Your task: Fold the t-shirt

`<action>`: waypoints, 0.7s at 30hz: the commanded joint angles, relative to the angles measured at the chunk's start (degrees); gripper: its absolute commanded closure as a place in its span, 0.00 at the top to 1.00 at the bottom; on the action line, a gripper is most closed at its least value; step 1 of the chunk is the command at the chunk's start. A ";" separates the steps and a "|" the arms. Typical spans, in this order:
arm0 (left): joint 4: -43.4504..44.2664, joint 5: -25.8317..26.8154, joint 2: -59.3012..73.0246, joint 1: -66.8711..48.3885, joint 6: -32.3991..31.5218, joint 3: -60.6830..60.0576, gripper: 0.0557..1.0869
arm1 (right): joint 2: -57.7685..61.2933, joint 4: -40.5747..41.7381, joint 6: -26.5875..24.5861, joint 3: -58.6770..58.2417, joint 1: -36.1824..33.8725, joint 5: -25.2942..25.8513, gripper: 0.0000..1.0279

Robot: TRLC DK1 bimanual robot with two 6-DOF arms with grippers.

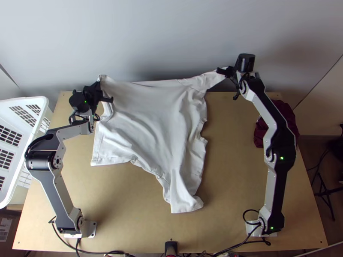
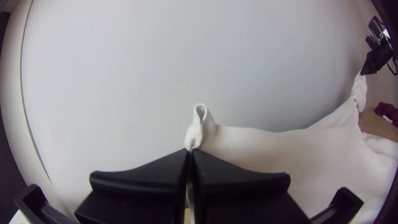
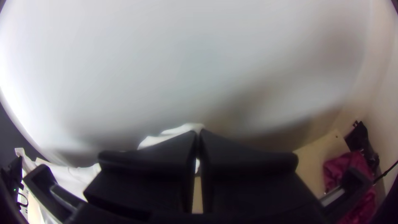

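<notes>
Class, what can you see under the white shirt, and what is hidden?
The wooden table shows around the lower part of the white shirt; what lies directly beneath is covered.

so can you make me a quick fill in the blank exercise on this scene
The t-shirt is coloured ____.
The left gripper and right gripper hold it between their ____.
In the top view, left of the table is a white slotted ____.
The bunched cloth by the table's right edge is dark ____.

Missing words: white; fingers; basket; red
</notes>
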 commanded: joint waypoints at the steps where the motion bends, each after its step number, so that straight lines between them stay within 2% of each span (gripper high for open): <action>1: -0.29 0.10 0.31 -0.68 5.26 -1.52 0.03 | -10.91 -2.42 0.58 -13.79 2.22 0.23 0.03; 10: -0.29 1.33 0.13 1.16 7.46 -2.75 0.03 | -22.60 -2.86 1.72 -28.65 4.50 0.23 0.03; 17: -0.11 3.52 -0.13 3.54 7.64 -3.10 0.03 | -25.85 -11.56 2.78 -30.49 6.79 -0.39 0.03; 21: 0.33 4.23 0.66 3.89 7.64 -2.75 0.03 | -26.73 -17.80 5.33 -29.70 8.28 -7.06 0.03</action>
